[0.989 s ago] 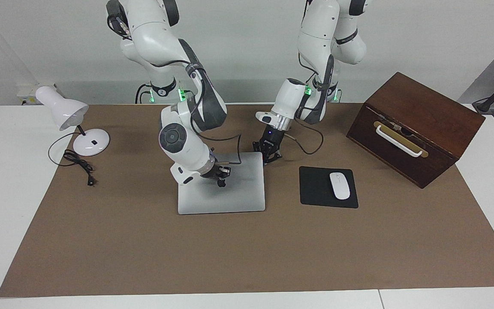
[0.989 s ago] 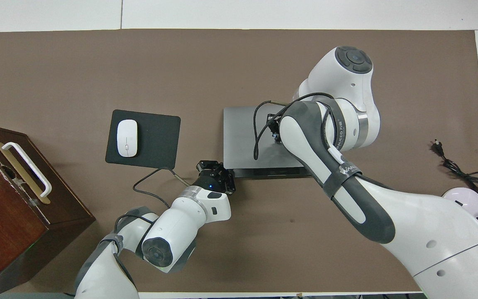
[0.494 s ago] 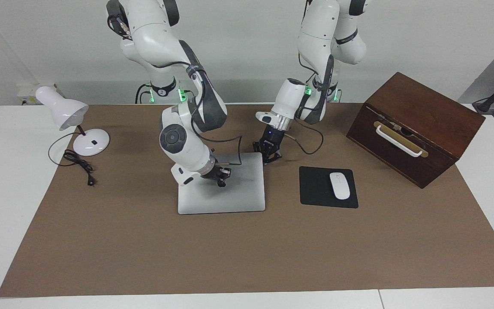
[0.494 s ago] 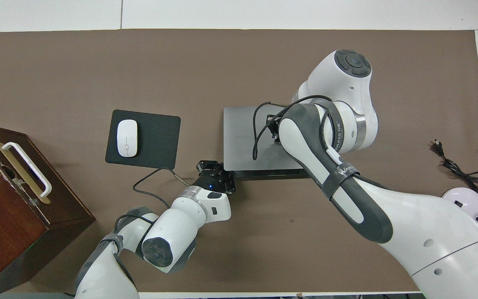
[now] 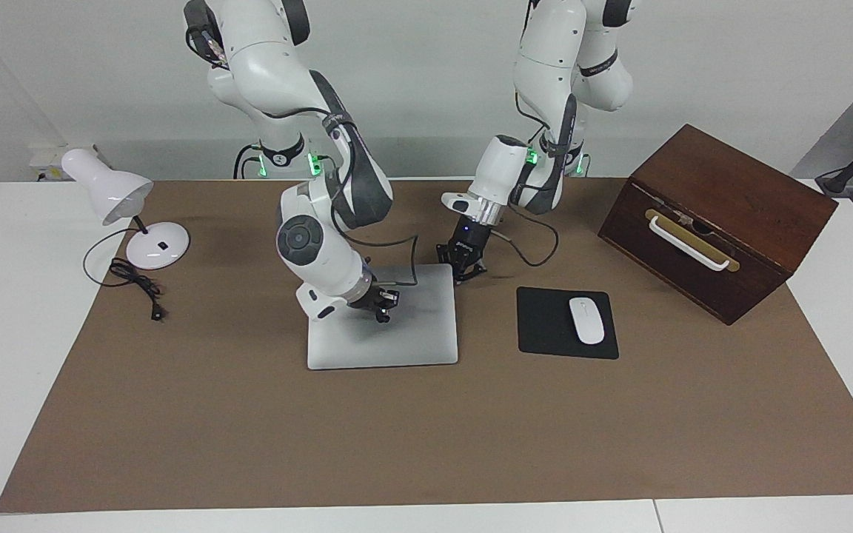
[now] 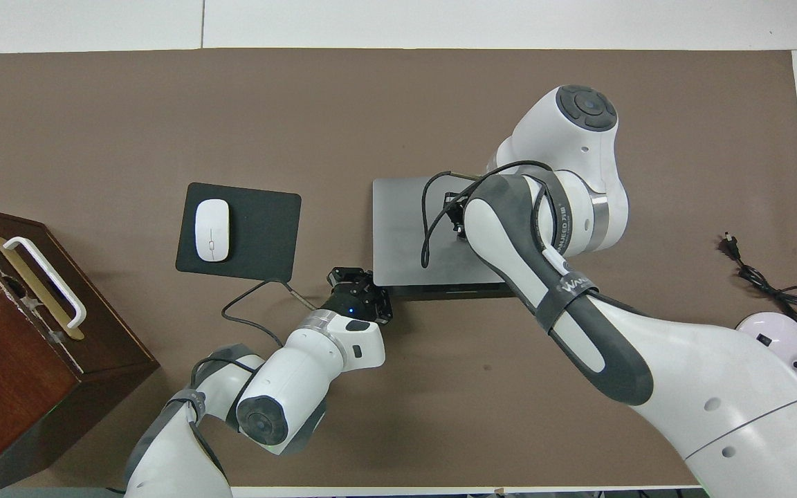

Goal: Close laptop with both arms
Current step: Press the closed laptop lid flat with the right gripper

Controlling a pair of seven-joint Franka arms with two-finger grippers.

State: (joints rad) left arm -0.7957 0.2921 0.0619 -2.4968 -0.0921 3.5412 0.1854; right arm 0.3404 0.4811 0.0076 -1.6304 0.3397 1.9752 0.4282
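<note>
Facing view: we press our right gripper (image 5: pixel 382 314), fingers together, on the laptop (image 5: pixel 397 340); left gripper (image 5: pixel 463 275), pinched together, sits at its two o'clock corner.

Laptop (image 5: pixel 382 326) lies mid-mat, lid down. Mouse pad (image 5: pixel 549 326) sits beside it toward the left arm's end, mouse (image 5: pixel 586 320) on it. Wooden box (image 5: pixel 715 222) lies further that way; desk lamp (image 5: pixel 126 215) is at the right arm's end.

My arms (image 5: pixel 326 185) are glossy white shells with dark grey joint sections, black cables looping loosely along them (green lights glow at both bases), and each ends in a small black gripper.
</note>
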